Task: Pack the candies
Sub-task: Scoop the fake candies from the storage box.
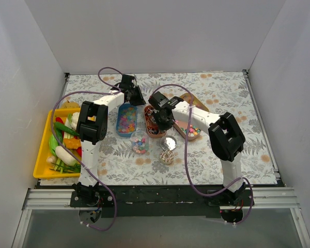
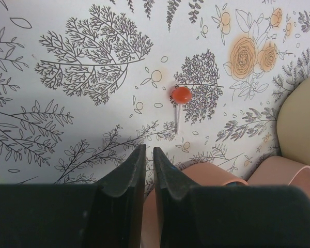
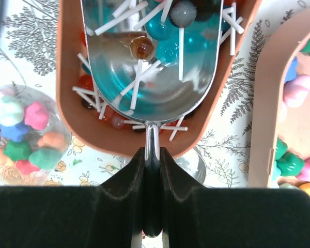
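A tilt of the scoop [image 3: 150,88], clamped in the right pincer [image 3: 152,152], would spill lollipops [image 3: 142,48] at 6 o'clock; left pincer [image 2: 149,152] together.

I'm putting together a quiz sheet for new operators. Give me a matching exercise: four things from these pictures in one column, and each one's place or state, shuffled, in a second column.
Things:
1. orange lollipop
2. metal scoop
3. toy vegetables
4. left pincer

Places or states:
A. in the yellow tray
B. shut, holding nothing
C. alone on the flowered tablecloth
D. handle gripped by the right pincer, bowl in the brown tray

Pairs: 1-C, 2-D, 3-A, 4-B
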Robot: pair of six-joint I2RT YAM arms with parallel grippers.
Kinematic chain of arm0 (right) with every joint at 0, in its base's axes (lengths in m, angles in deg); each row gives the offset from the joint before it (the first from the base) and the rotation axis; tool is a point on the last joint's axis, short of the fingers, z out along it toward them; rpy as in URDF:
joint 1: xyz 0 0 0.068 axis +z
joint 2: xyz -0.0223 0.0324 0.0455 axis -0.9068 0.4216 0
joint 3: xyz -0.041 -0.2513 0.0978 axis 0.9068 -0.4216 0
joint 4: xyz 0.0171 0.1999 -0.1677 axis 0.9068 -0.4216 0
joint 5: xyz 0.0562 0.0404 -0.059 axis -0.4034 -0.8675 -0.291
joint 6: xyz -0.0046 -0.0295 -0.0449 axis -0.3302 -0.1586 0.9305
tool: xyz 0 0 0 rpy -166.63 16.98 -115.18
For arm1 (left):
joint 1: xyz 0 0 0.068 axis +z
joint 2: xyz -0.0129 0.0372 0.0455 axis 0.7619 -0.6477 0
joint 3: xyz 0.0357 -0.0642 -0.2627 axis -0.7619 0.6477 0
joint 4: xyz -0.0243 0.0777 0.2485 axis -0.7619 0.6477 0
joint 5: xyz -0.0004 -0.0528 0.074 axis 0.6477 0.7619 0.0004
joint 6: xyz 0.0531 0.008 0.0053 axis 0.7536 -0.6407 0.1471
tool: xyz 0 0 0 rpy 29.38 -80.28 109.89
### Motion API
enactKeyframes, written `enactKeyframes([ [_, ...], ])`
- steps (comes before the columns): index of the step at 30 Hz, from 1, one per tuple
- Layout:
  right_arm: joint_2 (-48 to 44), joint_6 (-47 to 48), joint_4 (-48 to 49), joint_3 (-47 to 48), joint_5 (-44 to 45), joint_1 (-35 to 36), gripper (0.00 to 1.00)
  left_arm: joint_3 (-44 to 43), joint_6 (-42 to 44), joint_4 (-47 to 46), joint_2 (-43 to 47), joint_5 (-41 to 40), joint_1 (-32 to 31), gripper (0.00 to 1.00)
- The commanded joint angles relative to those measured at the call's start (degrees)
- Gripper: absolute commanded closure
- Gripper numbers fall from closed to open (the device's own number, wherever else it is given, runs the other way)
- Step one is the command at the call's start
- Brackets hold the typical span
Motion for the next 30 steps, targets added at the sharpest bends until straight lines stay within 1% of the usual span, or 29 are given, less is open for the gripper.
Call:
enactKeyframes([
  [1,-5.59,1.45,4.90,-1.67,1.32,0.84,0.99,-0.79,0.30,1.16,3.00,0.34,0.53,0.89],
  [13,-10.60,2.60,7.81,-6.33,3.17,2.51,0.99,0.70,0.21,1.78,5.63,-0.97,0.71,0.89],
  [20,-14.64,1.54,4.56,-7.21,4.22,3.83,0.99,1.40,0.13,3.10,9.85,-2.29,1.94,0.87],
  [24,-18.51,0.05,2.80,-8.09,3.96,5.06,0.99,1.76,0.22,3.71,13.10,-2.47,2.29,0.82],
  [27,-20.18,-1.18,-0.26,-7.30,3.61,6.20,0.99,1.58,0.22,5.11,15.82,-2.64,2.55,0.74],
  [28,-20.54,-1.44,-1.32,-7.04,3.08,6.55,0.99,1.76,-0.22,5.64,16.70,-3.34,2.73,0.65],
  [30,-21.50,-2.41,-3.70,-5.82,2.73,7.60,0.99,2.02,-0.75,7.13,18.63,-4.05,2.91,0.55],
])
